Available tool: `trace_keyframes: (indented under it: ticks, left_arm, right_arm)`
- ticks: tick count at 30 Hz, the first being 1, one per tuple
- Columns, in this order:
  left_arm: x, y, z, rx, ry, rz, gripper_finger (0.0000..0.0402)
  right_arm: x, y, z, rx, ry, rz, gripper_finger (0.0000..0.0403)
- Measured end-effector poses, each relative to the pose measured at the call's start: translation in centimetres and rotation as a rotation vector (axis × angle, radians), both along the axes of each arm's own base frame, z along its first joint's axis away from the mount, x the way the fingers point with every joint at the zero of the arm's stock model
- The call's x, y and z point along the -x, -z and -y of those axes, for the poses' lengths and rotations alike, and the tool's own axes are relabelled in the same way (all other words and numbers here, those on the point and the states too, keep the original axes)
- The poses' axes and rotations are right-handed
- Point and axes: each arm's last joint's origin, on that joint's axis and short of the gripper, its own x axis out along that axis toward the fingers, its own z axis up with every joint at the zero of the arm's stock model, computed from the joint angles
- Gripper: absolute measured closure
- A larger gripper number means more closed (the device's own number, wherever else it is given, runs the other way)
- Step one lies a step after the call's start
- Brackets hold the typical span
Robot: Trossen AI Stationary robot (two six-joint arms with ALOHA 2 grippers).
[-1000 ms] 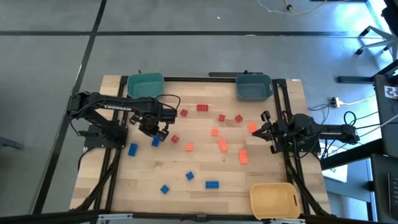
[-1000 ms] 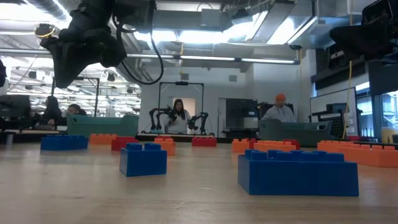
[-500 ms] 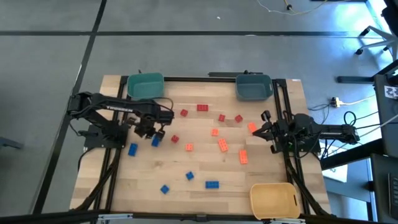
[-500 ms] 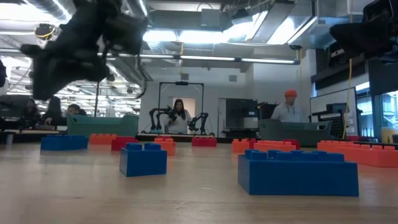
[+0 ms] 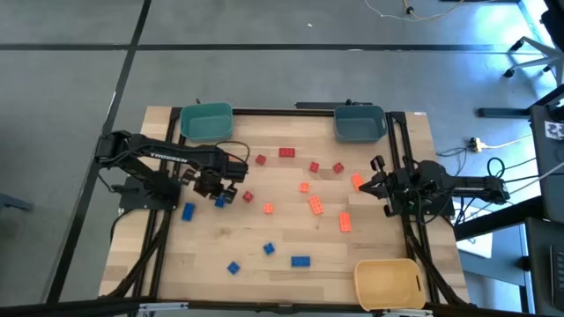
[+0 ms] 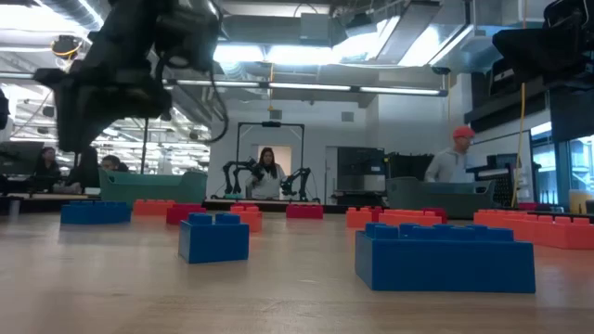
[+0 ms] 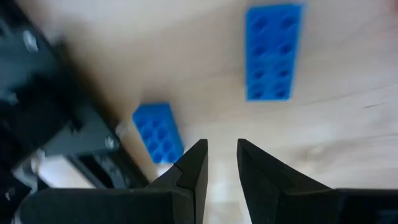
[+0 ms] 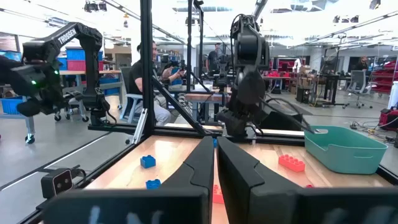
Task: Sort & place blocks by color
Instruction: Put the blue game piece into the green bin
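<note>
Blue, red and orange blocks lie flat and scattered on the wooden table (image 5: pixel 291 282). My left gripper (image 5: pixel 220 188) points down at the table's left, just above a blue block (image 5: pixel 220 202); another blue block (image 5: pixel 188 210) lies nearer the left edge. In the left wrist view my left gripper (image 7: pixel 222 163) stands slightly open with bare wood between its fingers, and two blue blocks (image 7: pixel 273 53) (image 7: pixel 158 132) lie beyond the tips. My right gripper (image 5: pixel 377 179) waits shut at the right edge, beside an orange block (image 5: pixel 357 180).
A teal bin (image 5: pixel 205 121) stands at the far left, a grey-blue bin (image 5: pixel 359 123) at the far right, a yellow bin (image 5: pixel 388 280) at the near right. Red blocks (image 5: pixel 287 152) and orange blocks (image 5: pixel 315 205) fill the middle; several blue ones (image 5: pixel 300 261) lie near the front.
My left gripper has sunk a little toward the blue block below it, shifting slightly toward the table's left edge and rolling somewhat. No block has moved.
</note>
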Motion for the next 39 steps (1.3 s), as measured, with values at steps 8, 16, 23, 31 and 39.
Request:
trace_keyframes:
  ticks: [8, 16, 23, 31, 39]
  left_arm:
    - [-2.0, -3.1, 0.0, -0.055, 0.153, 0.164, 0.0321]
    - [-3.4, -5.3, 0.4, -0.06, 0.293, 0.31, 0.0321]
    - [-3.7, -5.8, 0.3, -0.101, 0.237, 0.328, 0.0321]
    - [-3.7, -5.8, 0.3, -0.108, 0.104, 0.316, 0.0321]
    - [-3.9, -5.8, 0.3, -0.113, -0.014, 0.316, 0.0321]
  right_arm:
    - [0.0, 0.0, 0.0, 0.0, 0.0, 0.0, 0.0379]
    - [0.0, 0.0, 0.0, 0.0, 0.0, 0.0, 0.0379]
    - [0.0, 0.0, 0.0, 0.0, 0.0, -0.001, 0.0379]
    - [0.0, 0.0, 0.0, 0.0, 0.0, -0.003, 0.0379]
    - [0.0, 0.0, 0.0, 0.0, 0.0, -0.004, 0.0379]
